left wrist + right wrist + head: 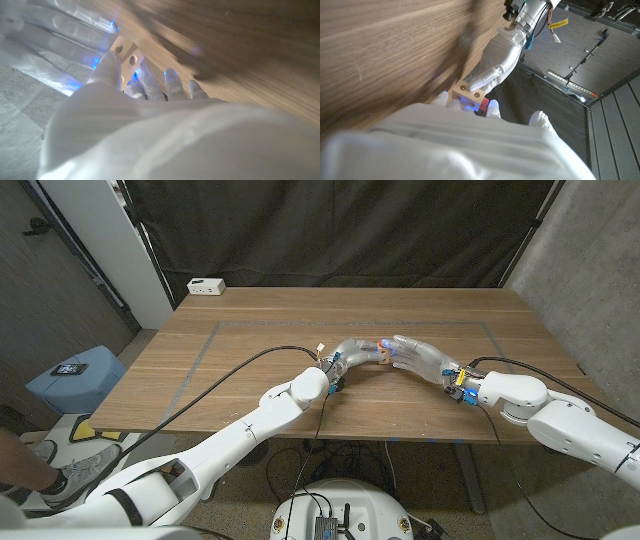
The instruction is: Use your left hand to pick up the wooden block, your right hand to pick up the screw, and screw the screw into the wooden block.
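Wooden block (pixel 469 92) sits above mid-table, gripped by our left hand (pixel 355 351). Right hand (pixel 420 355) meets it; red piece, likely the screw (pixel 483 105), at its fingertips, grasp unclear. We should twist steadily.

White box (pixel 206 285), table's far-left corner

Wooden desk (pixel 260 330), plank grain running side to side, with a faint pale rectangular outline marked across its top and a small white box (pixel 206 285) sitting on the far left corner near the edge.
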`<state>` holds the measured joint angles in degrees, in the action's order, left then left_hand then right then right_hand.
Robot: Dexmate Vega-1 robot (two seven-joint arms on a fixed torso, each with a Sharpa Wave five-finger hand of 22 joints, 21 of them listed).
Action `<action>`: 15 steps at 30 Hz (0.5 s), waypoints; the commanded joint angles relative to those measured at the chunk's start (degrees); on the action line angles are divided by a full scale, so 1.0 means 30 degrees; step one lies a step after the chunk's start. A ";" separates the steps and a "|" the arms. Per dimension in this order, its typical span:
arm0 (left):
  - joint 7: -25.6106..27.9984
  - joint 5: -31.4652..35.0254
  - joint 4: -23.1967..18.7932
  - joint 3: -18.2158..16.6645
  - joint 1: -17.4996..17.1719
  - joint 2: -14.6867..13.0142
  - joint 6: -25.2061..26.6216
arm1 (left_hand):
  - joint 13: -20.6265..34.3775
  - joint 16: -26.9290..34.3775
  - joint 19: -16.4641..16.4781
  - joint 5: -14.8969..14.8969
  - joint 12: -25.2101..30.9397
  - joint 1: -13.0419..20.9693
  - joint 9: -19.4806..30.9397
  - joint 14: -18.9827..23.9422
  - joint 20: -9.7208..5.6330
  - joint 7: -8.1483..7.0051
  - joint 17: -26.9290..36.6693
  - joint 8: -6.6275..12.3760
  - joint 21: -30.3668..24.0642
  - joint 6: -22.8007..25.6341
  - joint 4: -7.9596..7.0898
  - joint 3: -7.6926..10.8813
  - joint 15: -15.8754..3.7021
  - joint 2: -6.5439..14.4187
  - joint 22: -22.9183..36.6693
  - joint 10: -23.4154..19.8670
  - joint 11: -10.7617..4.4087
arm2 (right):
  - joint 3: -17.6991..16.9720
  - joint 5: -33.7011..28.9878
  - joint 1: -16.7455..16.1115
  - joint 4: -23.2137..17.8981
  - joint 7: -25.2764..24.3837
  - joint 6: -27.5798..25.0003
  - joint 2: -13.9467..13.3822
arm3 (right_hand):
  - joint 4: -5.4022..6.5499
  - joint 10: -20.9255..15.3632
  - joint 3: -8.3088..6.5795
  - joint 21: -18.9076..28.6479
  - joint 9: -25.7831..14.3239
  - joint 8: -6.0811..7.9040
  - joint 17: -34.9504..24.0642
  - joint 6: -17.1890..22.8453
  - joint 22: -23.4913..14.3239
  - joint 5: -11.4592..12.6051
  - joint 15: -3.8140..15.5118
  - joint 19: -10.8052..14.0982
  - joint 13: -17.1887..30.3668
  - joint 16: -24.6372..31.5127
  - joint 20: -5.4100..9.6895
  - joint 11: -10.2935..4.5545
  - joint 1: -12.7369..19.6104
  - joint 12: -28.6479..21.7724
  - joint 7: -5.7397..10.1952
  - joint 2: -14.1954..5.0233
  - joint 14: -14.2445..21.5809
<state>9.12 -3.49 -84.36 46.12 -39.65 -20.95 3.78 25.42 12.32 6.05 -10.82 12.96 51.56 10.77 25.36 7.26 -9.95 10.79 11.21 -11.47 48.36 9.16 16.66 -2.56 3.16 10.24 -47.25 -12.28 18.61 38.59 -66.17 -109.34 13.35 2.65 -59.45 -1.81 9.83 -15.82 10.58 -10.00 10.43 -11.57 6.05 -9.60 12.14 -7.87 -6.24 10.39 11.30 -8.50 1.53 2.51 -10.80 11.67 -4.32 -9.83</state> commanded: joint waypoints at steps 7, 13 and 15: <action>-0.0008 0.0107 -0.0255 -0.0012 -0.0012 -0.0112 0.0288 | 0.0107 0.0045 0.0049 -0.0134 0.0099 0.0061 0.0075 0.0180 0.0121 0.0035 0.0053 0.0132 -0.0095 0.0207 -0.0173 0.0027 -0.1095 0.0127 0.0091 -0.0131 -0.0018 | -0.0648 0.0210 -0.0234 0.0317 -0.0199 0.0112 -0.0182 | 0.0115 0.3923 -0.0076 0.0117 -0.0029 0.0094 -0.0031 -0.0069 -0.0067 0.0181 -0.0030 -0.0020 0.0005 0.0106 -0.0013 -0.0034 -0.0098 -0.0122 -0.0094 -0.0047 -0.3996; -0.0098 0.0112 -0.0242 0.0020 0.0030 -0.0128 0.0273 | 0.0122 0.0038 0.0050 -0.0128 0.0100 0.0030 0.0075 0.0177 0.0095 0.0044 0.0049 0.0124 -0.0095 0.0190 -0.0183 0.0004 -0.1079 0.0098 0.0091 -0.0141 -0.0019 | -0.0480 0.0026 0.0062 0.0735 -0.0088 0.0178 0.0050 | 0.0129 0.4031 -0.0074 0.0111 -0.0029 -0.0171 -0.0026 -0.0763 -0.0067 0.0194 -0.0033 -0.0027 0.0007 0.0096 -0.0034 -0.0041 -0.0078 -0.0069 0.0023 -0.0037 -0.4017; -0.0095 0.0151 -0.0218 0.0042 0.0048 -0.0124 0.0241 | 0.0125 0.0035 0.0040 -0.0129 0.0100 0.0044 0.0075 0.0176 0.0108 0.0045 0.0045 0.0113 -0.0090 0.0164 -0.0173 0.0007 -0.1074 0.0093 0.0091 -0.0143 -0.0020 | -0.0428 -0.0019 0.0145 0.0854 -0.0078 0.0190 0.0131 | 0.0130 0.4131 -0.0074 0.0102 -0.0029 -0.0225 -0.0023 -0.0975 -0.0066 0.0198 -0.0043 -0.0051 0.0007 0.0091 -0.0052 -0.0042 -0.0068 -0.0030 0.0108 -0.0030 -0.4025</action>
<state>9.09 -3.21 -84.96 46.12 -39.65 -21.22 4.45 25.65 12.32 6.04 -10.81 12.96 51.85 10.82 25.36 7.26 -9.95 10.79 11.21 -11.47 48.38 8.81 16.51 -2.56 2.85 10.24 -47.25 -12.28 17.06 39.02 -66.83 -108.56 12.88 3.00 -59.98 -1.81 9.83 -15.82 10.57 -10.00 9.93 -11.45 3.94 -9.60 12.53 -7.87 -6.24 10.39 11.30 -8.50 1.53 2.51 -10.80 11.68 -4.32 -9.83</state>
